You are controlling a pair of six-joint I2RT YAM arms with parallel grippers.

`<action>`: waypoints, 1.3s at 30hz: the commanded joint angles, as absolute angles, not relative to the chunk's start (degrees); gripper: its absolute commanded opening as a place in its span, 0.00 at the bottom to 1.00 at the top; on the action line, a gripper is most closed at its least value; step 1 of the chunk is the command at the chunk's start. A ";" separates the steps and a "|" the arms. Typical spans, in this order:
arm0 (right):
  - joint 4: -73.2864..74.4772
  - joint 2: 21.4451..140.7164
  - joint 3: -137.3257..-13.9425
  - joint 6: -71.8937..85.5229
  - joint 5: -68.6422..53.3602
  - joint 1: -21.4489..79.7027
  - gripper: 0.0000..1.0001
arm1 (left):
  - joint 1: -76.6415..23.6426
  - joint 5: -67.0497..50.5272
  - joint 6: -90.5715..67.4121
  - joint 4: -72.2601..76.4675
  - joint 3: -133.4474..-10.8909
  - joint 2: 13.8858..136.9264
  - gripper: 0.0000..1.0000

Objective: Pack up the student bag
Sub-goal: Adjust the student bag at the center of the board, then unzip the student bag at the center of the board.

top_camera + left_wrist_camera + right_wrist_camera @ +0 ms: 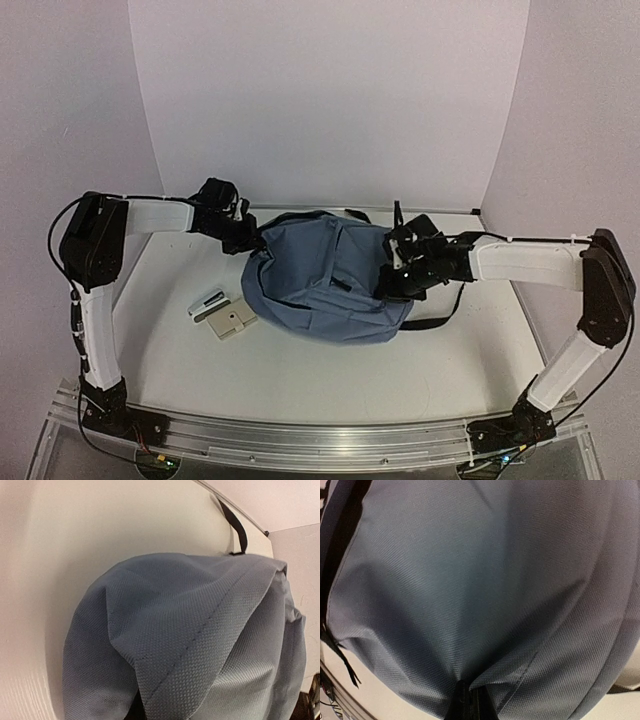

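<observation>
My jaws are pinched tight on cloth — left gripper (pixel 242 236) on a fold at one end of the student bag (pixel 325 280), right gripper (pixel 398 272) at the other. It slumps on the table (pixel 330 385), soft, light, limp — seamed edges should give the surest hold, I judge.

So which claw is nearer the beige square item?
Left. The left claw pinches the bag behind the beige item; the right claw pinches the bag's opposite side.

Robot lab test cell: plain white backdrop panels (pixel 330 100) around white tabletop (pixel 330 375), aluminium rail (pixel 320 432) along its near edge.
</observation>
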State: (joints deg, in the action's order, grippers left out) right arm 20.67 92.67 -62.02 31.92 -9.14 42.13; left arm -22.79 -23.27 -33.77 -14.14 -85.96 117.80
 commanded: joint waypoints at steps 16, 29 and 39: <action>34.36 92.45 -80.84 29.59 -0.09 57.22 0.55 | -22.78 -9.66 -32.93 -23.56 -81.22 98.67 0.85; 34.28 104.47 -88.31 27.01 0.78 57.44 0.43 | -32.28 -16.42 -52.69 -11.73 -53.82 85.20 0.88; 34.28 108.33 -89.81 27.03 2.95 57.45 0.33 | -34.45 -19.31 -56.89 -5.35 -50.38 88.93 0.84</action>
